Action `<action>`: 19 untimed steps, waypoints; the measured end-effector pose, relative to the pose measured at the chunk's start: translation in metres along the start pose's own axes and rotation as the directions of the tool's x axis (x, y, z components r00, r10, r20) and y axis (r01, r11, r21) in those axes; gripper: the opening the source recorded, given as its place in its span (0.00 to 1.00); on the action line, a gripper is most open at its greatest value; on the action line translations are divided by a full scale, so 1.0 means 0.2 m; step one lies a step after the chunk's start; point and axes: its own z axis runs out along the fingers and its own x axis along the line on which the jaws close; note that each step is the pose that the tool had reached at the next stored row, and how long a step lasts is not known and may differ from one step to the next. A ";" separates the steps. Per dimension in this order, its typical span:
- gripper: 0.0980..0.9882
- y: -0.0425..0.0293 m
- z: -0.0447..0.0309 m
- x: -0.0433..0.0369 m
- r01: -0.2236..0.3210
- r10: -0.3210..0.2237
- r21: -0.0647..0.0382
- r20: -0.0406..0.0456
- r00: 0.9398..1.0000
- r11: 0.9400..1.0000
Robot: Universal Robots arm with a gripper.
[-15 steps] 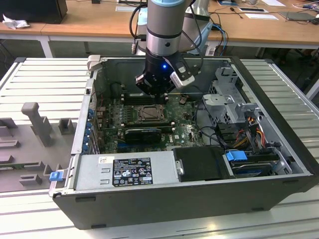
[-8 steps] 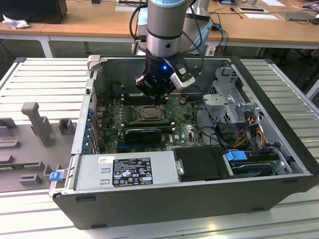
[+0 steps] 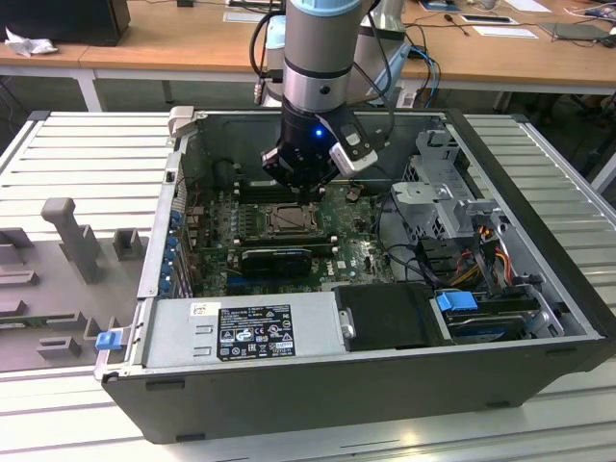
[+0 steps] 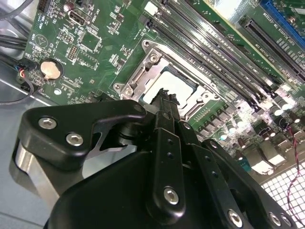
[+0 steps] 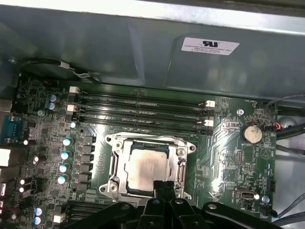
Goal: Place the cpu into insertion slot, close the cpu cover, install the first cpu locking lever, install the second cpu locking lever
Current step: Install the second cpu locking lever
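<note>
A grey cylindrical arm (image 3: pixel 322 58) with a pale blue band is being shown, a blue light glowing on its black wrist. Black cables are being trailed alongside. The black gripper (image 4: pixel 164 102) is being studded with silver screws.

Memory slots (image 5: pixel 140 112) crowd one side of the insertion slot (image 5: pixel 147 164).
</note>
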 end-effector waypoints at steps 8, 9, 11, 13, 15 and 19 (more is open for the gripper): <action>0.01 -0.016 -0.001 0.002 0.000 0.000 0.000 0.000 1.000 1.000; 0.01 -0.017 -0.002 0.002 0.000 0.000 0.000 0.000 1.000 1.000; 0.01 -0.016 -0.010 0.002 0.000 0.000 0.000 0.000 1.000 1.000; 0.01 -0.019 -0.016 0.002 0.000 0.000 0.000 0.000 1.000 1.000; 0.01 -0.031 -0.018 0.003 -0.001 0.001 0.000 0.000 1.000 1.000; 0.01 -0.047 -0.018 0.005 -0.001 0.001 0.000 0.000 1.000 1.000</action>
